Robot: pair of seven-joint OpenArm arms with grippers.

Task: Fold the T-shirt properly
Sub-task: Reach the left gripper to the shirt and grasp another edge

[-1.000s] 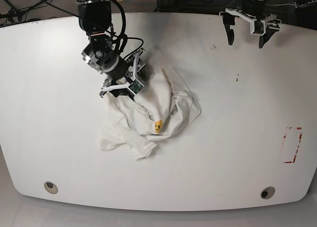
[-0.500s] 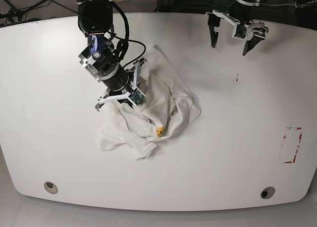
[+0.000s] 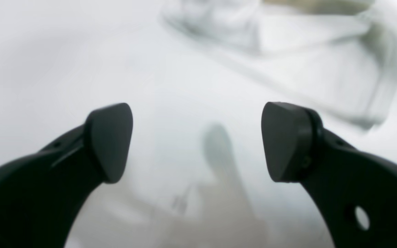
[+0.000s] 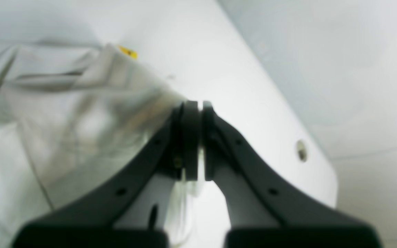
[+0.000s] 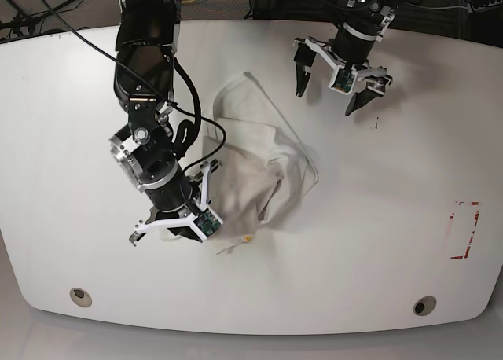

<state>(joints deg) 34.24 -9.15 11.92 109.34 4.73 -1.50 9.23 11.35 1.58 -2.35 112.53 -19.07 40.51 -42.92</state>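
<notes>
The white T-shirt [image 5: 255,152] lies crumpled mid-table, stretched from a far corner down to the front left. Its small yellow patch [image 5: 247,238] shows at the near edge. My right gripper [image 5: 174,230] sits at the shirt's front-left end. In the right wrist view this gripper [image 4: 192,106] is shut on a fold of the T-shirt [image 4: 64,103], with the yellow patch [image 4: 128,51] beyond it. My left gripper [image 5: 324,101] hangs open over bare table just behind and to the right of the shirt. The left wrist view shows the left gripper [image 3: 196,137] wide open, with blurred T-shirt [image 3: 322,69] ahead.
The white table [image 5: 377,218] has two round holes near its front edge [image 5: 79,296] [image 5: 424,305]. A red marking [image 5: 464,230] sits at the right side. Cables run behind the back edge.
My right gripper closed on the shirt and dragged it toward the front left, stretching the cloth. My left arm swung inward and lower toward the shirt, staying open.
</notes>
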